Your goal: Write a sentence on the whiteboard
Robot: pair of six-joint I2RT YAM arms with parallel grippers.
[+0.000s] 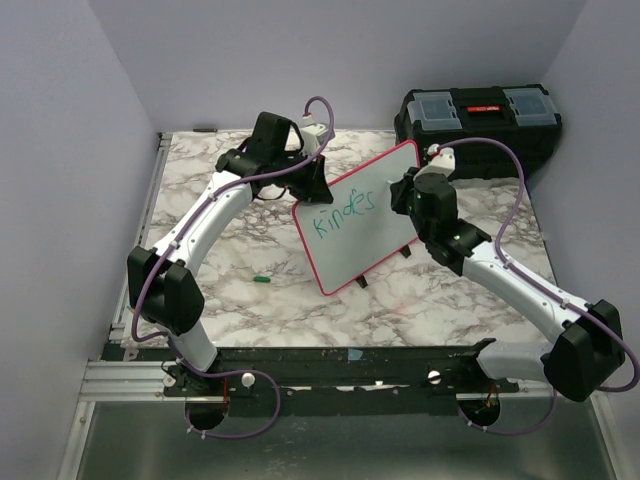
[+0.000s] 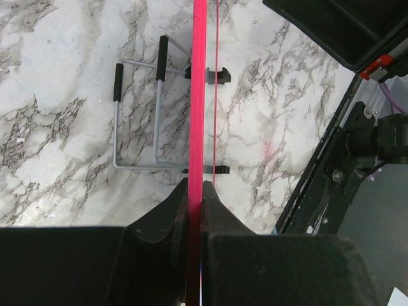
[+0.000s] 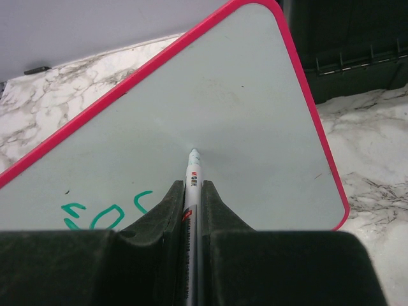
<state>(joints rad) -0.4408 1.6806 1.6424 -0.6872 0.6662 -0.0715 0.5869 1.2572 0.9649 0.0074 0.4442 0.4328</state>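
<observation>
While the left gripper [image 2: 196, 186] pinches the whiteboard [image 1: 378, 238] by its rim, the right gripper [image 3: 193, 189], clamped on a marker [image 3: 192, 171], should press lightly; it could slip.

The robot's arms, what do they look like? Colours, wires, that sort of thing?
Both the left arm and right arm have smooth white shells between chunky black joint blocks. A thin purple cable runs along each, looping free at the bends. The left gripper and right gripper are matte black, each with two wedge-shaped fingers.
</observation>
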